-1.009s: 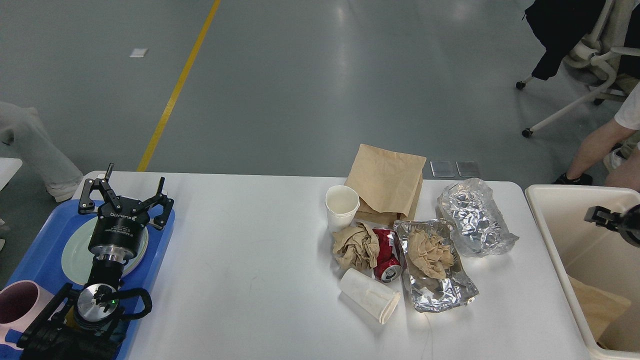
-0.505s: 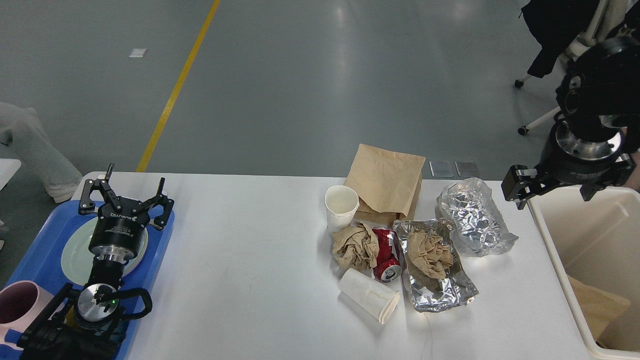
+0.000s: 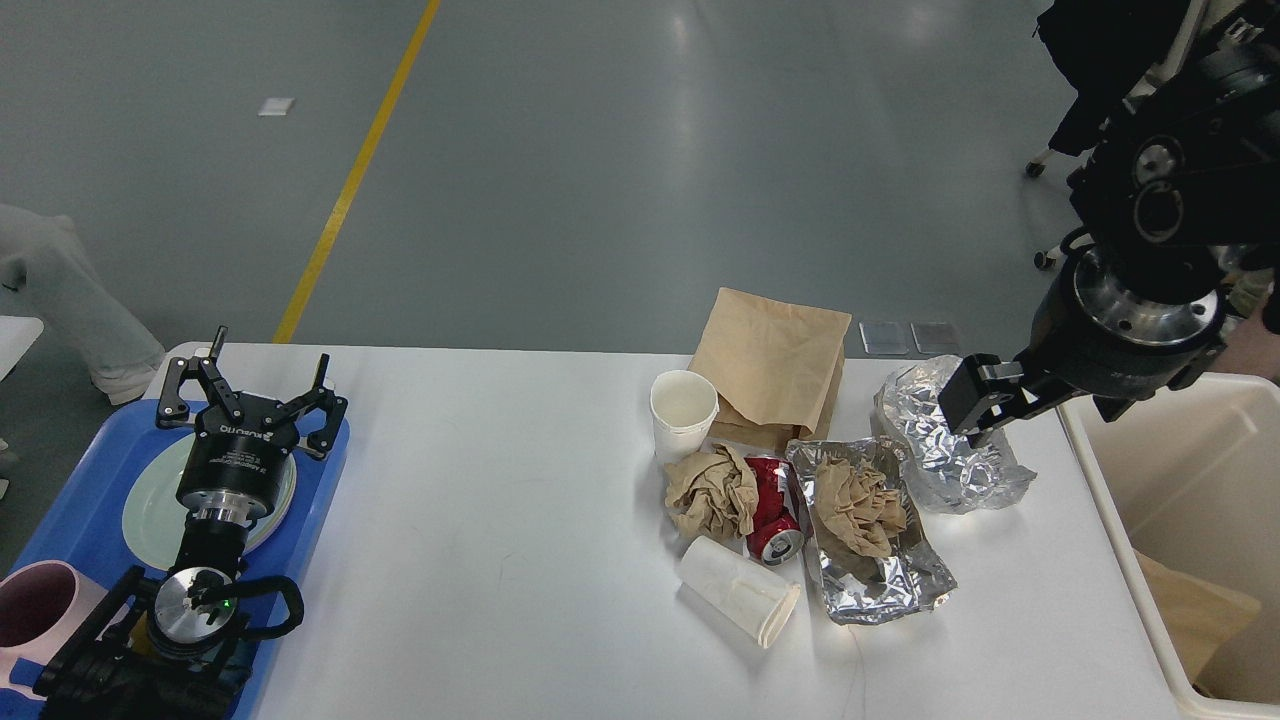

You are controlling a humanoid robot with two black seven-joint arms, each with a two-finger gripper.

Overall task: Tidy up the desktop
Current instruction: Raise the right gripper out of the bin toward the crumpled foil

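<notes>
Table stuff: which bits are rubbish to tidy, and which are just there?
To tidy off the desktop:
- paper bag
- two paper cups
- red can
- foil
- crumpled napkins

Just there:
- blue tray
- plate
- pink cup

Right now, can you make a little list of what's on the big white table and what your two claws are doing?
desktop: white, holds a trash pile on its right half
cups: upright paper cup, tipped paper cup
can: crushed red can
foil: foil tray holding crumpled paper, foil wad
bag: brown paper bag
left gripper: open, over blue tray
right gripper: above foil wad, state unclear
</notes>
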